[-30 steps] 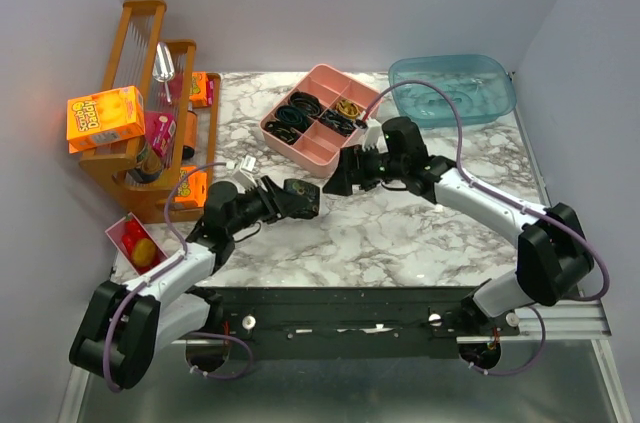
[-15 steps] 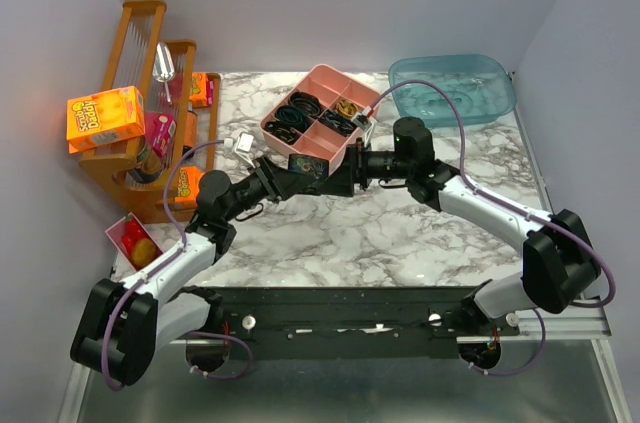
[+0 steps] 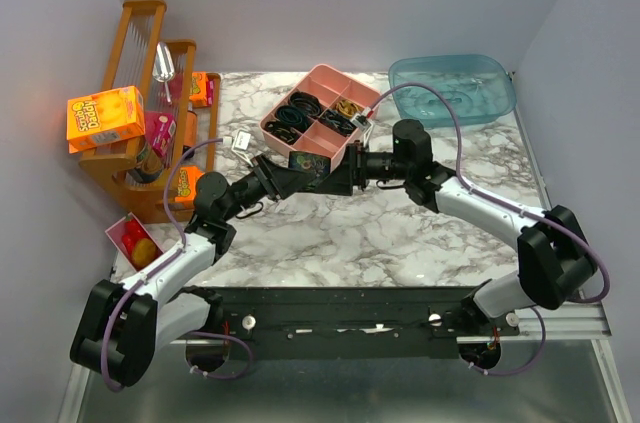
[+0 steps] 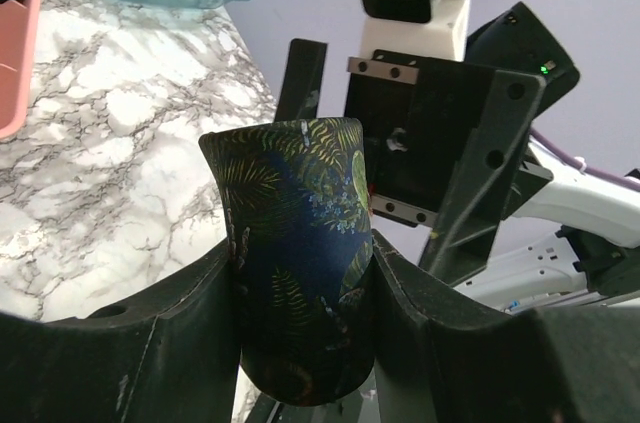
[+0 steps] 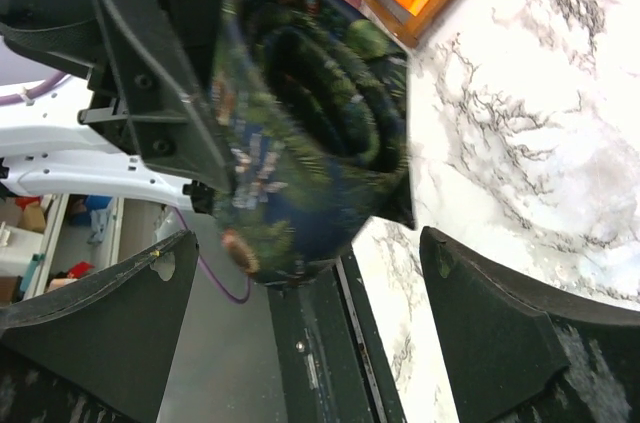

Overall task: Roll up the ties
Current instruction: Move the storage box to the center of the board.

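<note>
One rolled tie [image 4: 300,253], dark navy with green leaf print, is pinched across its roll by my left gripper [image 4: 305,288], which is shut on it. In the top view the rolled tie [image 3: 304,164] is held above the table just in front of the pink tray. My right gripper [image 3: 337,179] faces it from the right, jaws wide open. The right wrist view shows the tie [image 5: 310,133] end-on, its coiled layers visible, just ahead of the open right gripper [image 5: 305,258], which is not touching it. The right gripper [image 4: 430,133] fills the left wrist view behind the roll.
A pink divided tray [image 3: 318,146] holds black and yellow band loops. A teal tub [image 3: 452,88] stands at the back right. At the left edge are a wooden rack [image 3: 150,73] with orange boxes [image 3: 105,117] and a small red-and-white box [image 3: 135,238].
My left arm has lifted the rolled tie nearly straight up. The right gripper has turned to face the roll and stays open.
</note>
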Controlling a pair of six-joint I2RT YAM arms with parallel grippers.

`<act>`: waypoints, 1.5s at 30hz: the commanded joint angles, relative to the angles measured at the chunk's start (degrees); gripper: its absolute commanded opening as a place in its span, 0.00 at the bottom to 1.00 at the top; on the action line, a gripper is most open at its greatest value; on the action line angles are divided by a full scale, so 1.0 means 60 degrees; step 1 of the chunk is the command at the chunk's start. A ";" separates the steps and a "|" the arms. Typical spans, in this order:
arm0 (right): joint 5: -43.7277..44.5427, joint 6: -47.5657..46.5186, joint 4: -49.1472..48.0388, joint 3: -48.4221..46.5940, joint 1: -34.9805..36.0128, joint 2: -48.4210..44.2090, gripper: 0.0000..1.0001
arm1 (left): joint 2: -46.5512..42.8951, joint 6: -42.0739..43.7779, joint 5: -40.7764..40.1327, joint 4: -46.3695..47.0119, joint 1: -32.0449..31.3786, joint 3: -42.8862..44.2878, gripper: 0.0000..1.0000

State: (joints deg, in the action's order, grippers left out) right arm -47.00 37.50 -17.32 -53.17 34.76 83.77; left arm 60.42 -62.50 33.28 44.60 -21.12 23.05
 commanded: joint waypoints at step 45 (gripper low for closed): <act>-0.0911 0.2964 -0.3851 0.0336 -0.0066 0.1522 0.66 | -0.0051 -0.0364 0.0431 0.1004 -0.0259 0.0451 0.54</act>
State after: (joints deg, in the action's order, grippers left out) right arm -52.18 53.23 -36.47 -51.96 34.76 90.91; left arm 60.40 -63.92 34.24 46.68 -21.78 23.92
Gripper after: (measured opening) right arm 0.692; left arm 0.547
